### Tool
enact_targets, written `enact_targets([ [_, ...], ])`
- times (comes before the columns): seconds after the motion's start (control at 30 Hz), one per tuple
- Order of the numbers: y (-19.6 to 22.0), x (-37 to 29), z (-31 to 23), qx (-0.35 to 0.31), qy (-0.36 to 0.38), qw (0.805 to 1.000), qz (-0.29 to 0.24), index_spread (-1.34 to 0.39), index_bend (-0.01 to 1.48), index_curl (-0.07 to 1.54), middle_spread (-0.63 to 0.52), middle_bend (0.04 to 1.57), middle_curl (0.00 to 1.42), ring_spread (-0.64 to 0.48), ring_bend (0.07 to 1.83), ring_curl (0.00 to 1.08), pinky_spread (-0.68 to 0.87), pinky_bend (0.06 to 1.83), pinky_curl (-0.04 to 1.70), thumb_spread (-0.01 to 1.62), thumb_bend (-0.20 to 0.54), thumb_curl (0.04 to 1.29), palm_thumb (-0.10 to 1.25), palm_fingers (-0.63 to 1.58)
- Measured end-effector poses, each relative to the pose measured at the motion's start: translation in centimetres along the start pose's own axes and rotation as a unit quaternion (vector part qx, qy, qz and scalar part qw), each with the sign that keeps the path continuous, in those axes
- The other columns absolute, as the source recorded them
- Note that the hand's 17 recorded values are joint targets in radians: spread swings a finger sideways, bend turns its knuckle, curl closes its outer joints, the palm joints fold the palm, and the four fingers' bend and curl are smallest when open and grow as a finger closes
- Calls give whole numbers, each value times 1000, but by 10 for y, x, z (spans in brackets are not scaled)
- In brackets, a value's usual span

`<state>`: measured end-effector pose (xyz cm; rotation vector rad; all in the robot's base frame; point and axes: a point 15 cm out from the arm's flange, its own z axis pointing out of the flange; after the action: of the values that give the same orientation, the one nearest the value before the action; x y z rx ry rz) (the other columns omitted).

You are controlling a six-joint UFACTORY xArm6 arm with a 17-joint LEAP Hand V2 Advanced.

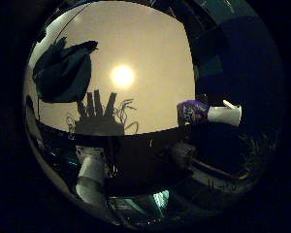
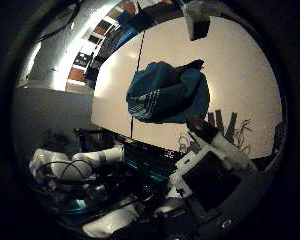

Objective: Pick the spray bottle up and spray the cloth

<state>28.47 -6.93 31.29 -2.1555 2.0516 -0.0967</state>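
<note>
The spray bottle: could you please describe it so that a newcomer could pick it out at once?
Start from the pale table under the hand. Near one edge of it, well apart from the crumpled blue cloth, stands the spray bottle. It is the only thing with a purple body and a white spray head, while the cloth is soft, dark blue and shapeless.

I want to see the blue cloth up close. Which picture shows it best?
The right thumb side palm view shows the cloth best: it lies crumpled on the pale table, large and near the middle, its folds clear. In the right little finger side palm view it is smaller, darker and off toward the edge.
</note>
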Motion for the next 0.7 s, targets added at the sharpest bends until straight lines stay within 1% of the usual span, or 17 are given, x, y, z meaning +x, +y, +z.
enact_targets([
  [0.23, 1, -3, -3, 5, -3, 1000, 1, -441, 439, 427, -71, 318, 366, 154, 168, 125, 325, 173, 230, 949, -19, 420, 1033, 176],
  [0.47, 1, -1, -5, 6, -2, 1000, 3, -440, 432, 416, -79, 319, 361, 154, 171, 129, 320, 176, 238, 948, -19, 419, 1033, 188],
  [0.6, 4, 13, -8, 10, 4, 1000, 25, -438, 413, 408, -74, 320, 359, 153, 175, 134, 323, 179, 242, 952, -24, 413, 1013, 200],
  [0.7, 10, 34, -12, 16, 11, 998, 58, -432, 387, 401, -64, 316, 357, 154, 177, 140, 326, 183, 246, 962, -26, 409, 987, 212],
])
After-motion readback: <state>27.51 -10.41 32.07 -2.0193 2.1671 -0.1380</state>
